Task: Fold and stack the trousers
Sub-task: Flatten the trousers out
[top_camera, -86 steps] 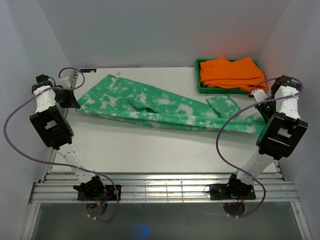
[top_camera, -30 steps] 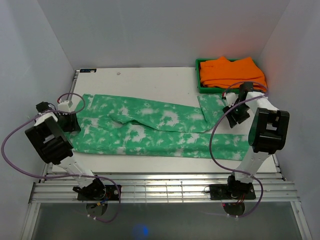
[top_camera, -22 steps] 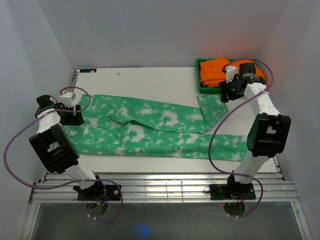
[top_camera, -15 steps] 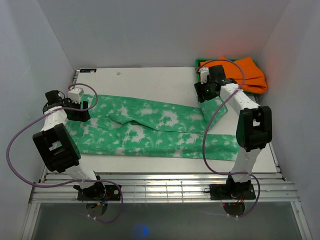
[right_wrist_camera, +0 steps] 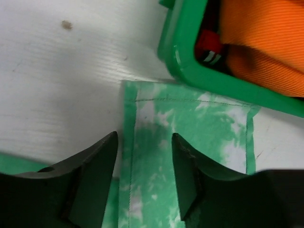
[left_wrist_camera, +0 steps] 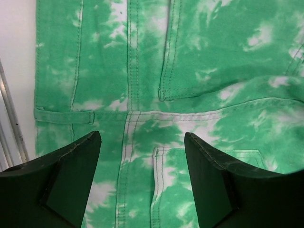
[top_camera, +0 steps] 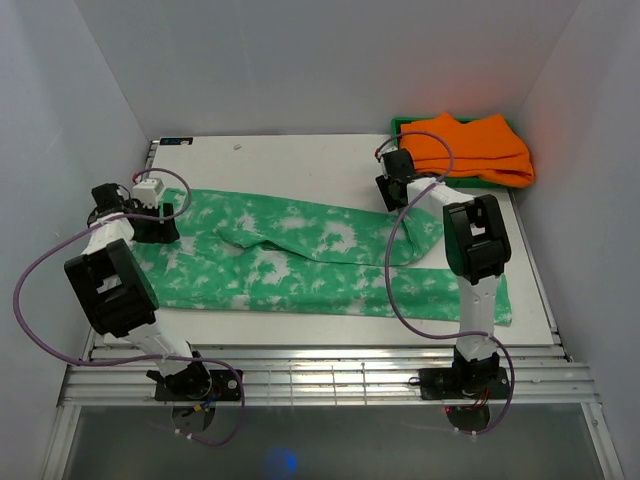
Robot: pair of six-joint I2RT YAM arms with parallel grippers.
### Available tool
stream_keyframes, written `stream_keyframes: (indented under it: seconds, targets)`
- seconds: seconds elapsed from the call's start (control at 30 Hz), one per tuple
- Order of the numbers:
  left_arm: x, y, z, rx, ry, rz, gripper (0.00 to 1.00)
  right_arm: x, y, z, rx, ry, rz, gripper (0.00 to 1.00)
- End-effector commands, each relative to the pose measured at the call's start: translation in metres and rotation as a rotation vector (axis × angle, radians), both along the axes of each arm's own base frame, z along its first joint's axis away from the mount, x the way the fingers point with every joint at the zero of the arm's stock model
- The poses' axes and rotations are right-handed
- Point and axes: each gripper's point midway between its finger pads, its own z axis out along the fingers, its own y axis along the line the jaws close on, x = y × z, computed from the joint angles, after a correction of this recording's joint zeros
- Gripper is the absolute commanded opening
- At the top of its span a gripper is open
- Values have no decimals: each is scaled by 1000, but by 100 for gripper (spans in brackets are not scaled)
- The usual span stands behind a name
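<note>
Though flat, trousers point(top_camera: 300, 265) under L gripper point(left_wrist_camera: 141, 137), R gripper point(right_wrist_camera: 143, 137)

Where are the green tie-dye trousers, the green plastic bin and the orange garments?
green tie-dye trousers point(top_camera: 300, 272), top view, mid-leg
green plastic bin point(right_wrist_camera: 183, 57), right wrist view, rim corner
orange garments point(top_camera: 465, 150), top view, top fold

The trousers point(top_camera: 300, 250) stretch across the table's point(top_camera: 290, 160) middle, waist at left under the left tool point(left_wrist_camera: 142, 137), one hem under the right tool point(right_wrist_camera: 142, 137), just below the upper-right tray point(top_camera: 397, 125) holding garments point(top_camera: 470, 150).
</note>
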Motion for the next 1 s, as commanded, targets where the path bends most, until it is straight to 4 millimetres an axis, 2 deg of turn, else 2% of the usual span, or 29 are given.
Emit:
stream_keyframes:
  seconds: [0.0, 0.03, 0.07, 0.13, 0.17, 0.2, 0.27, 0.3, 0.37, 0.4, 0.47, 0.5, 0.53, 0.57, 0.6, 0.63, 0.67, 0.7, 0.73, 0.77, 0.8, 0.83, 0.87, 0.9, 0.93, 0.97]
  targets:
    - [4, 5, -9, -11, 15, 39, 82, 21, -14, 10, -58, -92, -72, 53]
    - [5, 6, -9, -12, 17, 44, 82, 20, -15, 9, -54, -88, -74, 36]
    - [6, 7, -13, -15, 26, 48, 82, 18, -15, 7, -47, -81, -76, 28]
    - [5, 9, -16, -10, 36, 61, 82, 14, -13, 20, 4, -94, -80, 10]
    - [5, 10, -20, -10, 46, 64, 82, 11, -12, 26, 20, -95, -78, 8]
    - [4, 12, -23, -1, 56, 68, 81, 4, -7, 43, 77, -109, -62, 8]
    - [2, 14, -27, 6, 73, 74, 79, -5, -6, 62, 121, -125, -38, 8]
    - [2, 15, -27, 11, 76, 77, 77, -14, -7, 80, 163, -145, -16, 8]
    - [-1, 15, -30, 13, 87, 82, 75, -26, -12, 96, 210, -150, 2, 8]
    - [-1, 16, -29, 16, 86, 85, 73, -36, -23, 110, 244, -169, 1, 8]
    - [-3, 17, -30, 19, 93, 95, 73, -48, -37, 120, 287, -180, -4, 8]
    - [-3, 18, -31, 22, 95, 99, 73, -55, -59, 137, 309, -219, -33, 8]
    - [-4, 18, -30, 22, 97, 103, 73, -69, -71, 123, 320, -182, -58, 8]
    - [-4, 18, -30, 23, 97, 105, 73, -77, -100, 121, 324, -181, -120, 8]
    - [-4, 18, -29, 22, 95, 108, 73, -87, -117, 127, 328, -202, -154, 8]
    - [-4, 18, -28, 21, 96, 111, 73, -103, -135, 108, 319, -163, -203, 8]
    - [-4, 17, -29, 17, 97, 117, 73, -111, -145, 103, 336, -154, -221, 8]
    - [-5, 18, -29, 15, 101, 122, 73, -123, -174, 101, 342, -161, -294, 8]
    - [-4, 17, -30, 10, 100, 124, 73, -133, -186, 93, 357, -144, -324, 8]
    - [-4, 17, -30, 7, 102, 126, 73, -144, -195, 82, 371, -115, -353, 18]
    - [-5, 17, -32, 2, 108, 133, 73, -160, -215, 71, 389, -73, -410, 33]
    - [-5, 16, -31, -1, 109, 133, 73, -169, -223, 67, 398, -40, -438, 44]
    - [-5, 16, -31, -3, 113, 133, 73, -178, -241, 69, 420, -27, -480, 45]
    - [-5, 15, -30, -4, 109, 130, 73, -185, -249, 65, 423, 2, -494, 48]
    - [-5, 16, -29, -2, 108, 130, 73, -198, -253, 63, 439, 48, -519, 59]
    - [-5, 15, -24, 0, 99, 127, 74, -200, -269, 73, 448, 23, -539, 61]
